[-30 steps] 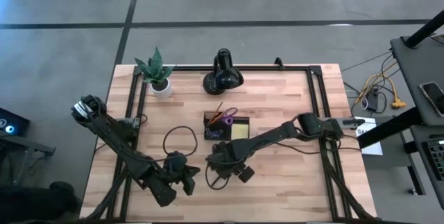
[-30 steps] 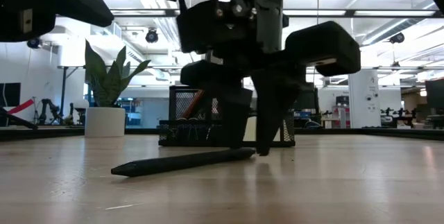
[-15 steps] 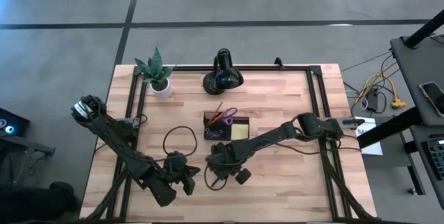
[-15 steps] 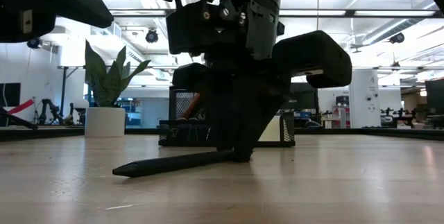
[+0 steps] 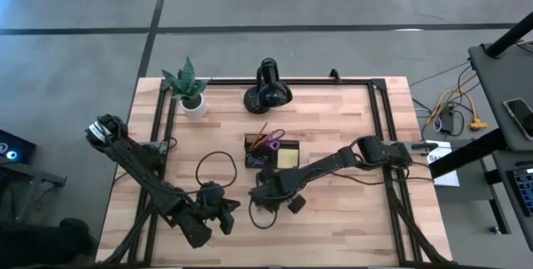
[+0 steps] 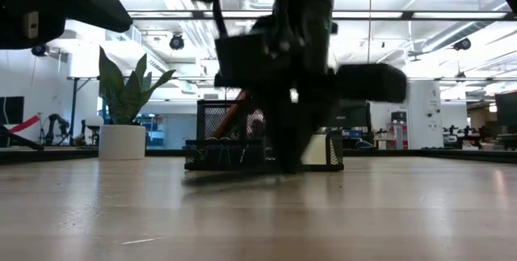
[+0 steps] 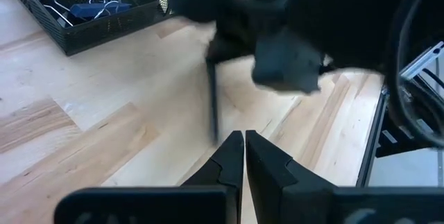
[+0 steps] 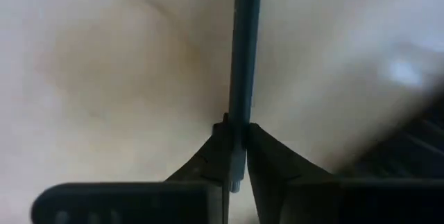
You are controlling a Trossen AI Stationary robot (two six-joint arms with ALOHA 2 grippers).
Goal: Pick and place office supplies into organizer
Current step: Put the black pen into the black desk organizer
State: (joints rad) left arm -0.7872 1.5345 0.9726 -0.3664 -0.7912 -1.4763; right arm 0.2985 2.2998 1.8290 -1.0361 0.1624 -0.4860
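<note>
I am clamping my right end effector (image 8: 236, 156) on a black pen (image 8: 244, 57) just in front of the organizer (image 5: 271, 152), over bare surface (image 5: 350, 119) well inside its edges. My left end effector (image 7: 244, 156) is waiting with fingers together, nearer the front edge than the organizer, open wood between us.

Black mesh organizer (image 7: 90, 16), blue clip (image 7: 94, 7)

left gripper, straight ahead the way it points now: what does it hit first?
Left gripper would likely meet the thin black pen clamped by the right gripper first; depth unclear.
</note>
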